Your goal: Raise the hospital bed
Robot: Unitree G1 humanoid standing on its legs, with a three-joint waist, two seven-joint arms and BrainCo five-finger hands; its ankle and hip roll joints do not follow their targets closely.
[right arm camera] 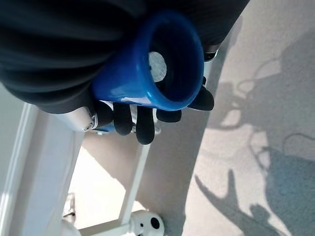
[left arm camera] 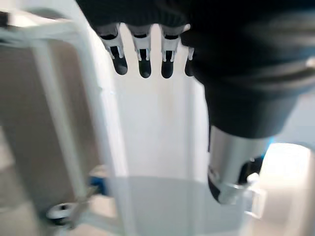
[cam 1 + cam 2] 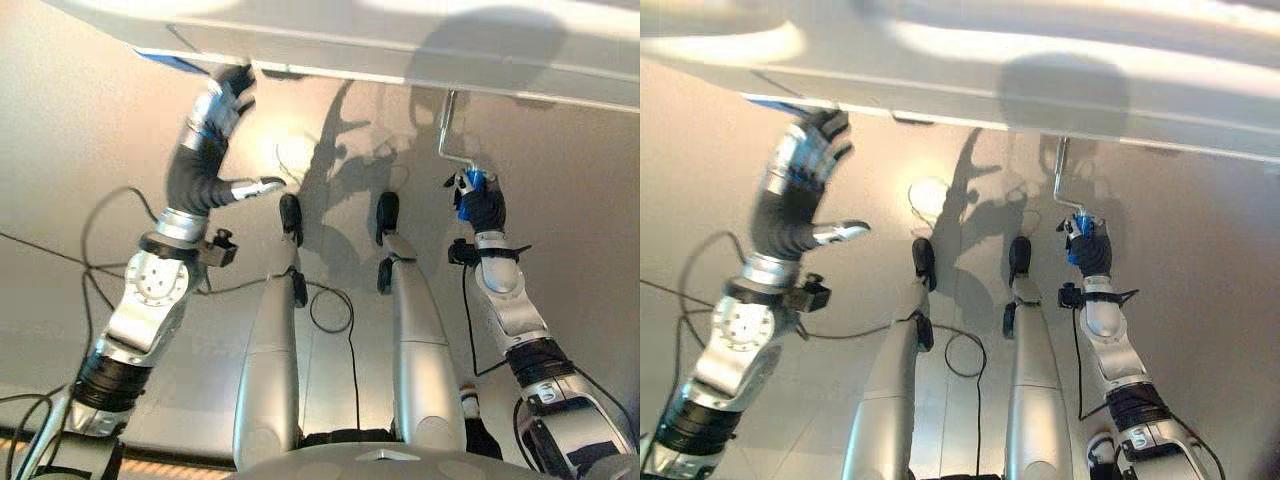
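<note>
- Under the foot end of the hospital bed [image 3: 400, 40], a metal crank [image 3: 447, 125] is seen hanging down from the white frame, bent at its lower end toward a blue handle [image 1: 157, 64].
- That blue handle is wrapped by the right hand [image 3: 478, 205], with dark fingertips [image 1: 140, 123] curled round it in the right wrist view; a firm grasp is judged to be in place.
- Up at the bed's edge on the other side, the left hand [image 3: 225, 100] is raised, its fingers [image 2: 142, 54] held straight and loosely spread near the white frame; whether the frame is actually touched cannot be told.
- A caster wheel [image 1: 147, 223] is glimpsed at the bottom of the frame in the right wrist view.
- Progress is judged as late: the handle is gripped, but how far the bed has been raised cannot be read.
- What is left, by this reading, is the letting go: the handle has to be released and the hand drawn back.
</note>
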